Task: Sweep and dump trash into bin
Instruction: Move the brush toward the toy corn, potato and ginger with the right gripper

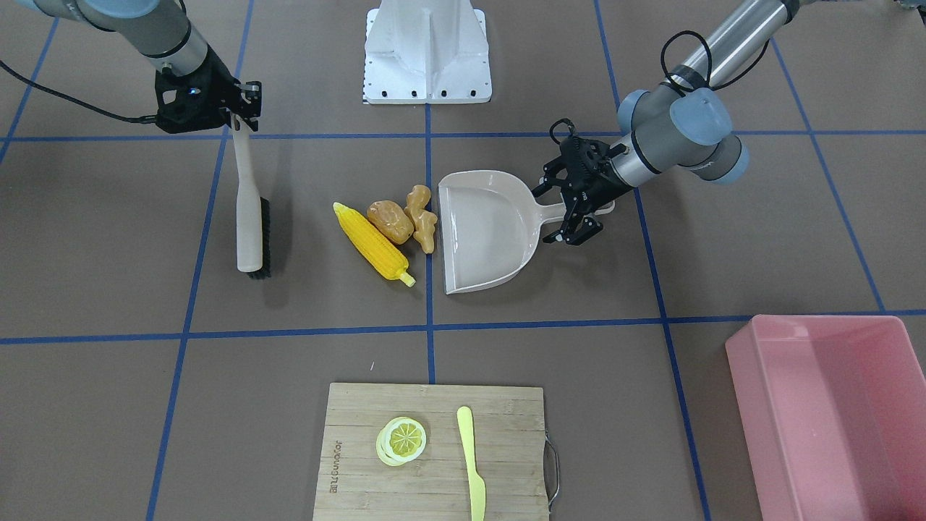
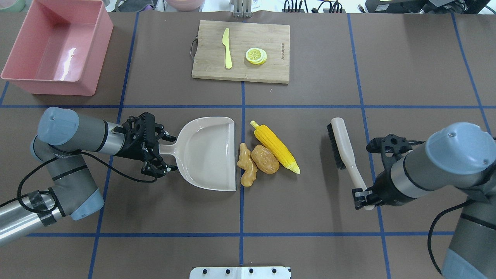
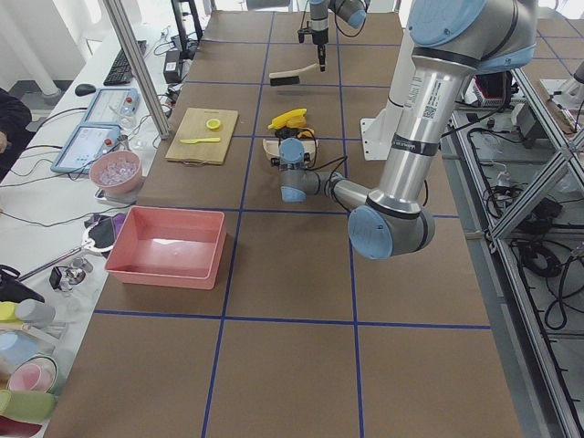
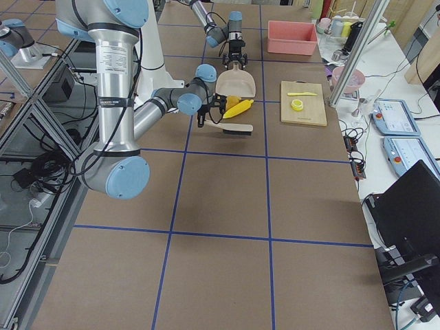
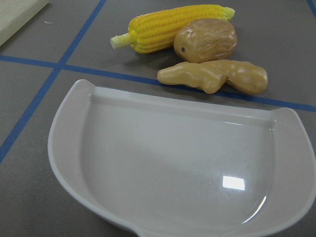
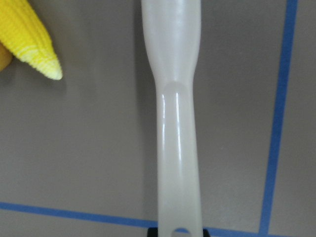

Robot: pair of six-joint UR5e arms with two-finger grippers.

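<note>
Here the trash sits in a tight cluster in the middle of the bench [image 2: 310, 217], seen from overhead. The potato [image 2: 265, 159] touches the corn cob [image 2: 276, 148] at its 8 o'clock, and the ginger root [image 2: 247, 169] lies against the potato.

The beige dustpan [image 2: 209, 155] lies flat at 9 o'clock of the cluster, with its open mouth just beside the ginger. A push from the far side should carry the pieces straight in. None is in the pan yet.

The left gripper [image 2: 169, 152] is at the pan's handle, its fingers spread wide on either side and apparently not pressed onto it.

At 3 o'clock of the trash and apart from it, the brush [image 2: 343, 145] turns its black bristles toward the corn, set for a sweep toward 9 o'clock. The right gripper [image 2: 362, 199] has its fingers clamped on the end of the brush handle.

The pink bin [image 2: 23, 83] holds nothing and stands well away at 10 o'clock, beyond the left arm.

At 12 o'clock a cutting board [image 2: 240, 69] carries a lemon slice [image 2: 255, 55] and a yellow knife [image 2: 227, 48]. Neither looks part of the job.
</note>
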